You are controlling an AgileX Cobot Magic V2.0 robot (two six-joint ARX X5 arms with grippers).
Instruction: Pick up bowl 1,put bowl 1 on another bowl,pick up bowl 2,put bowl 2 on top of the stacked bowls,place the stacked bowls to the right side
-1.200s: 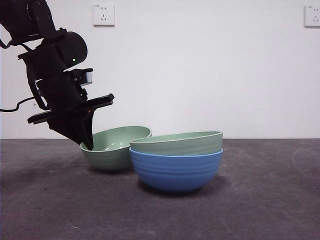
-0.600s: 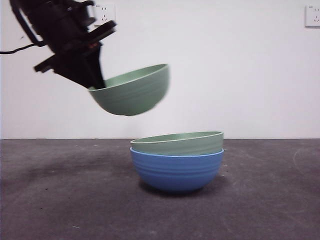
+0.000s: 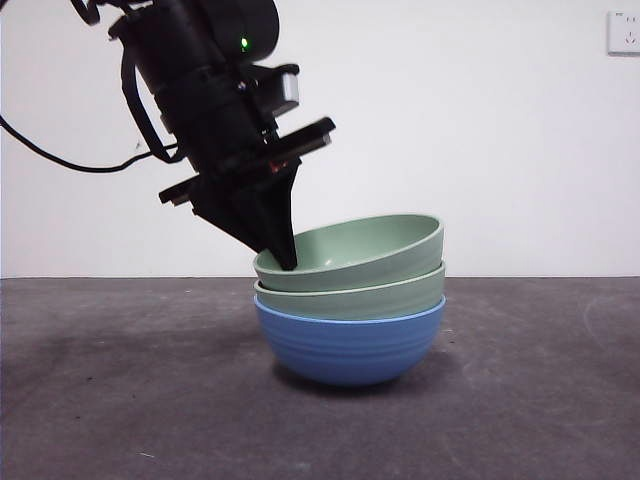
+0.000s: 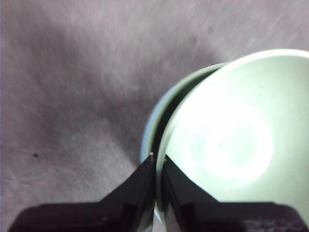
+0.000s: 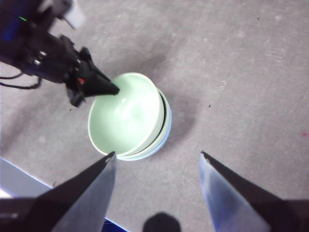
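Bowl 2 [image 3: 370, 245], pale green, rests tilted on top of the stack, its right side higher. My left gripper [image 3: 284, 262] is shut on its left rim, one jaw inside and one outside. The left wrist view shows the same pinch by the gripper [image 4: 158, 156] on the bowl [image 4: 231, 140]. Below it, bowl 1 [image 3: 370, 297], also pale green, is nested in another bowl [image 3: 350, 345], the blue ridged one on the table. My right gripper [image 5: 157, 155] hangs open high above the table, with the stacked bowls [image 5: 128, 116] below it and the left arm [image 5: 53, 53] beside them.
Dark grey tabletop [image 3: 540, 400] stretches to both sides of the stack. A white wall with a socket [image 3: 624, 32] stands behind. A black cable [image 3: 60, 160] trails from the left arm. The table's edge [image 5: 19, 176] shows in the right wrist view.
My left gripper lifted the green bowl off the table left of the stack, carried it up and to the right, then lowered it onto the green bowl in the blue one.
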